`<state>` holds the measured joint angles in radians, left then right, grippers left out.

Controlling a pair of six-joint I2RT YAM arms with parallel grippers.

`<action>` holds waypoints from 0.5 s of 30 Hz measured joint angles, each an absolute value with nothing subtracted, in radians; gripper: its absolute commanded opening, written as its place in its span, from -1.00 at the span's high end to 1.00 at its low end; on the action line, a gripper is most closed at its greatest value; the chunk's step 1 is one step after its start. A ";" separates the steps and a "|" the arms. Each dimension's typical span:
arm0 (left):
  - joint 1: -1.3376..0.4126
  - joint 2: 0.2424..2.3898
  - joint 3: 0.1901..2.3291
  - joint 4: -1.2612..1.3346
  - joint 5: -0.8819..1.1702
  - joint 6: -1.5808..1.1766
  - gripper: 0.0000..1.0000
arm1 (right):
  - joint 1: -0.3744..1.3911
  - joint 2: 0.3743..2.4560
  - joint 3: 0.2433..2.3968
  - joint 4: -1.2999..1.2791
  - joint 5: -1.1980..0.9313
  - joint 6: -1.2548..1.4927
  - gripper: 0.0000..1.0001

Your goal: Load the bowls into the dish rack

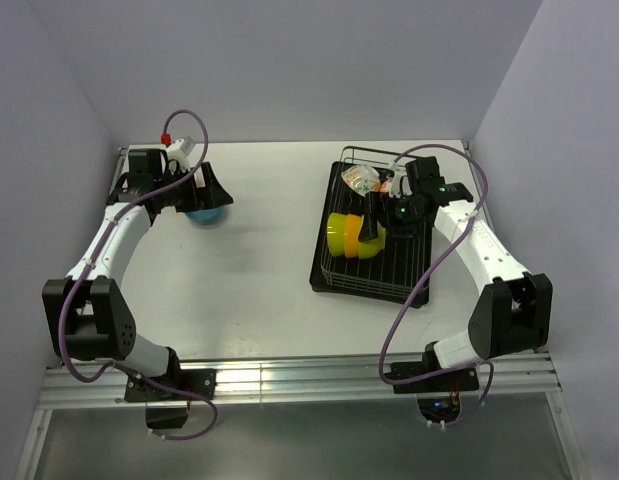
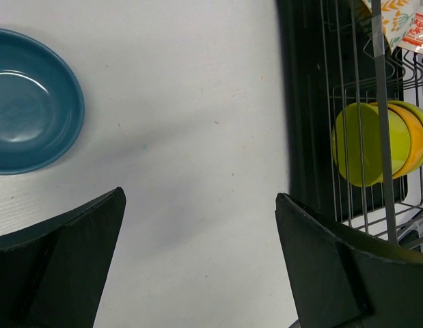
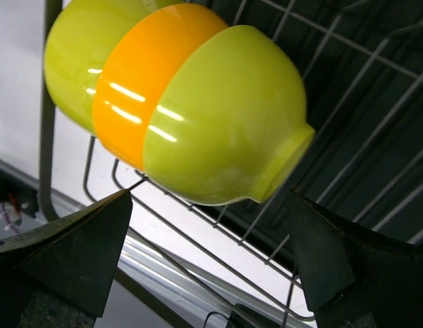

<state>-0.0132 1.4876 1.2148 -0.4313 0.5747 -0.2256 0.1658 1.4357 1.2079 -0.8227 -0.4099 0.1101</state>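
Left gripper: fingers spread wide, nothing between them. It hangs over the bare table. The blue bowl sits upright on the table, ahead of the left finger and outside the gap, clear of contact. In the top view the same bowl shows partly hidden by the gripper's fingers. The dish rack lies off to this gripper's right, well apart from it.

Right gripper: fingers spread, holding nothing. It hovers over the dish rack, close to a nested stack of three bowls. The stack lies on its side against the rack wires. The nearest lime green bowl has its foot turned toward the right finger. The orange bowl is behind it and the second lime green bowl is farthest off. Neither finger touches the stack (a narrow gap shows on both sides).

Beyond the stack, at the rack's far end, a cream-white bowl with coloured marks is in the rack; how it stands cannot be told.
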 measured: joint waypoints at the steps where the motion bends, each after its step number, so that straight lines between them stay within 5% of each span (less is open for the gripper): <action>1: -0.012 1.488 1.214 -0.432 0.575 -0.225 -0.93 | 0.166 1.439 1.208 -0.822 -0.422 0.110 -1.00; 15: 0.056 1.550 1.214 -0.432 0.542 -0.222 -0.89 | 0.164 1.464 1.208 -0.818 -0.512 0.113 -0.99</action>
<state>0.0559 1.5501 1.2137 -0.4316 0.5423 -0.2222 0.1638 1.4643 1.2079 -0.8181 -0.5117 0.1131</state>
